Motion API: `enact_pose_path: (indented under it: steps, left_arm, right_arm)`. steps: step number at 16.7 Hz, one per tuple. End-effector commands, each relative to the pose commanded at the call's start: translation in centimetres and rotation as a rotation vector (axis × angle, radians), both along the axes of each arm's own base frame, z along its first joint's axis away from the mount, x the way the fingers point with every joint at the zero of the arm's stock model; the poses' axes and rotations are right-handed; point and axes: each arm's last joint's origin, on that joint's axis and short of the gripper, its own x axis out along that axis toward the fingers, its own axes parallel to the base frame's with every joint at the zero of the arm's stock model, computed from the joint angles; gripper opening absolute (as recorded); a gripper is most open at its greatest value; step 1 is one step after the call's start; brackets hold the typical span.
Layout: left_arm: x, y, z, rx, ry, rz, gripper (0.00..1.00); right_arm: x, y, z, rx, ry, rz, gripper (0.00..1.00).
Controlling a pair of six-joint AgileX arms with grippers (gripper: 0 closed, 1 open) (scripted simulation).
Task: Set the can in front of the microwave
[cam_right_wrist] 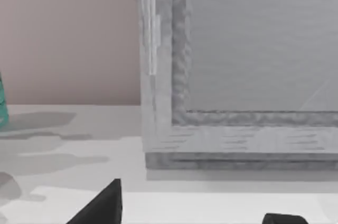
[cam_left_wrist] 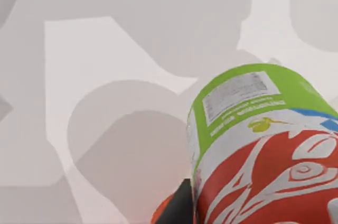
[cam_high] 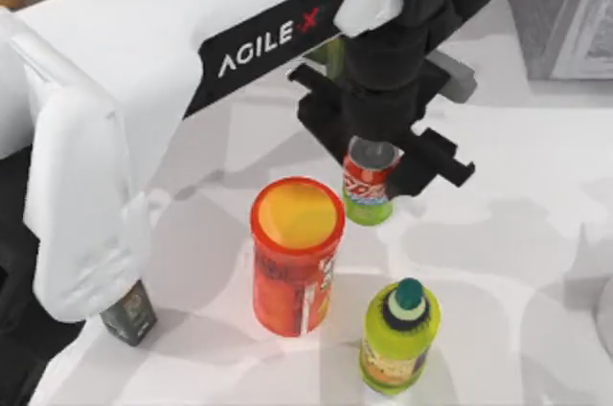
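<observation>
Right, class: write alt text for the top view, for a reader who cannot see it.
The left claw reaches down over the small red and green can near the middle of the pale table. Nearer the camera stand a red-orange canister with a yellow lid and a yellow-green bottle with a teal cap.

My white left arm (cam_high: 172, 71) reaches from the frame's left edge to upper centre, its black two-finger gripper (cam_high: 375, 162) pointing down, fingers clamped around the small red-and-green can (cam_high: 368, 191).
</observation>
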Motion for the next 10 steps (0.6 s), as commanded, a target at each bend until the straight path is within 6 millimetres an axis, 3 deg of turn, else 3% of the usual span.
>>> enact_pose_path:
  steps: [5, 10]
  left_arm:
    - [1.4, 9.7, 5.0, -0.045, -0.105, 0.195, 0.0]
    - [-1.7, 21.2, 7.1, -0.065, -0.147, 0.416, 0.0]
  right_arm:
    - [0.0, 0.0, 0.0, 0.0, 0.0, 0.0, 1.0]
    - [0.0, 0.0, 0.0, 0.0, 0.0, 0.0, 1.0]
